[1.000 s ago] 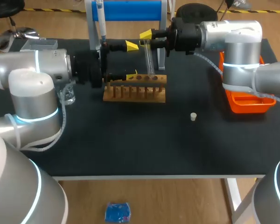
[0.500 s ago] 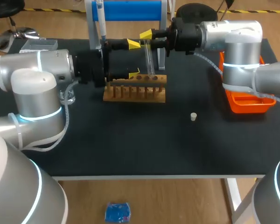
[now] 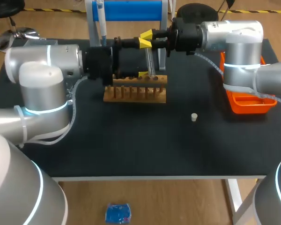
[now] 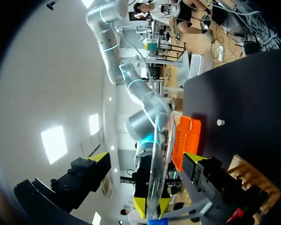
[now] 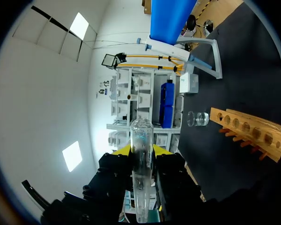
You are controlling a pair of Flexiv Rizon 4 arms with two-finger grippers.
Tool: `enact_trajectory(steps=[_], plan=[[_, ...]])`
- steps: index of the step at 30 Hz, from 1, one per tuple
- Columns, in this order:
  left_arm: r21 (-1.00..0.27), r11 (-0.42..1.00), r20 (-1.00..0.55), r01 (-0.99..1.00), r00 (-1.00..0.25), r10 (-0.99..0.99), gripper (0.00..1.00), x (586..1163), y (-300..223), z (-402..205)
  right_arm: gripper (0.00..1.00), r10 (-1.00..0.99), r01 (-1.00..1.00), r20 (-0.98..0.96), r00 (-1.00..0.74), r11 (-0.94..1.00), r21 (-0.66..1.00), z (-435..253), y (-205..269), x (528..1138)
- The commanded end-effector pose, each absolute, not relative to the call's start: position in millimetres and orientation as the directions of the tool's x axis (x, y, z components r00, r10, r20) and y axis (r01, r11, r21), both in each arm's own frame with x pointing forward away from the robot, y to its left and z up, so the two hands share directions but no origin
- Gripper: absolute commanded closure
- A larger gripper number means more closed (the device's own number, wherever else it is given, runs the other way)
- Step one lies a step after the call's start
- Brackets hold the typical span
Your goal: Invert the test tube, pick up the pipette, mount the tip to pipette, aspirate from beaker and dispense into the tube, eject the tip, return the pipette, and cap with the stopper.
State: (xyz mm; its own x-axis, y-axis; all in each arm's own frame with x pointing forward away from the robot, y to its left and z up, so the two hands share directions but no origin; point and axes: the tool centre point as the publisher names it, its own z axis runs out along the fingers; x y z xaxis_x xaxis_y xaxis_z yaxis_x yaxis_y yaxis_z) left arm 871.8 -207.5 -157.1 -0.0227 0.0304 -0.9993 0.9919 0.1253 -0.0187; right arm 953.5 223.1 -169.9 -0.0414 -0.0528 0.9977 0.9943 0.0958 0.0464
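Black table [image 3: 131,150], left arm [image 3: 42,93] and right arm [image 3: 239,42] meet over the wooden rack [image 3: 136,91] at the back. Orange tray [image 3: 250,104] sits under the right arm. The pipette [image 3: 102,26] hangs untouched on its stand. Right gripper [image 5: 142,151] is clenched on the test tube [image 3: 151,61], which is roughly level well above the rack, not in a hole. Left gripper [image 3: 143,58] is spread wide with the tube between its fingers, touching neither. The stopper [image 3: 194,117] lies alone on the table, well apart from the rack. The step looks like a handover so the tube can be flipped. To do it well, the left should close square on bare glass clear of the right's tips, and grip firmly but not hard, since the glass is slick and brittle. The right should let go only once the left has it. Keep the tube above the rack while turning. The head view shows neither height over the rack nor finger contact well. The left wrist view shows clear gaps on both sides of the tube. The right wrist view shows both yellow tips pressed on the glass, and only it shows the beaker [image 5: 197,118] beyond the rack's end.
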Motion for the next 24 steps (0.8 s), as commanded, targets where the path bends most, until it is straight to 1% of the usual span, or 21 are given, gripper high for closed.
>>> enact_trajectory(steps=[1, 6, 7, 9, 10, 11, 12, 13, 14, 15, 24], plan=[[-0.021, 0.099, -0.999, 0.995, -0.024, 0.035, 0.00, 878.3, -213.7, -159.6, 1.00, -0.052, 0.994, 0.998, -0.042, 0.096, 0.047, -169.6, 222.9, 953.7], [-0.023, 0.080, -0.999, 0.997, -0.026, 0.038, 0.00, 878.1, -217.6, -160.4, 1.00, -0.052, 0.994, 0.998, -0.042, 0.096, 0.047, -169.6, 222.9, 953.7], [-0.023, 0.075, -0.999, 0.997, -0.026, 0.040, 0.09, 878.2, -217.6, -160.5, 1.00, -0.052, 0.994, 0.998, -0.042, 0.096, 0.047, -169.6, 222.9, 953.7], [-0.022, 0.069, -0.999, 0.997, -0.025, 0.043, 0.41, 878.5, -217.8, -160.7, 1.00, -0.052, 0.994, 0.998, -0.042, 0.096, 0.047, -169.6, 222.9, 953.7], [-0.022, 0.069, -0.999, 0.997, -0.025, 0.044, 0.55, 878.7, -217.8, -160.9, 1.00, -0.052, 0.994, 0.998, -0.042, 0.096, 0.047, -169.6, 222.9, 953.7], [-0.022, 0.068, -0.999, 0.997, -0.025, 0.045, 0.65, 879.0, -217.8, -161.2, 1.00, -0.052, 0.994, 0.998, -0.042, 0.096, 0.047, -169.6, 222.9, 953.7], [-0.022, 0.066, -0.999, 0.998, -0.025, 0.045, 0.81, 879.4, -217.7, -161.6, 1.00, -0.052, 0.994, 0.998, -0.042, 0.096, 0.047, -169.6, 222.9, 953.7], [-0.023, 0.065, -0.999, 0.998, -0.026, 0.046, 0.94, 879.5, -217.7, -161.7, 1.00, -0.052, 0.994, 0.998, -0.042, 0.096, 0.047, -169.6, 222.9, 953.7], [-0.023, 0.062, -0.999, 0.998, -0.026, 0.047, 0.98, 879.6, -218.0, -162.0, 1.00, -0.052, 0.994, 0.998, -0.042, 0.096, 0.047, -169.6, 222.9, 953.7], [-0.022, 0.061, -0.999, 0.998, -0.025, 0.048, 1.00, 879.5, -218.4, -162.2, 1.00, -0.052, 0.994, 0.998, -0.042, 0.096, 0.047, -169.6, 222.9, 953.7], [-0.017, 0.054, -0.998, 0.998, -0.020, 0.060, 1.00, 879.2, -219.1, -162.6, 1.00, -0.052, 0.994, 0.998, -0.042, 0.096, 0.047, -169.6, 222.9, 953.7]])
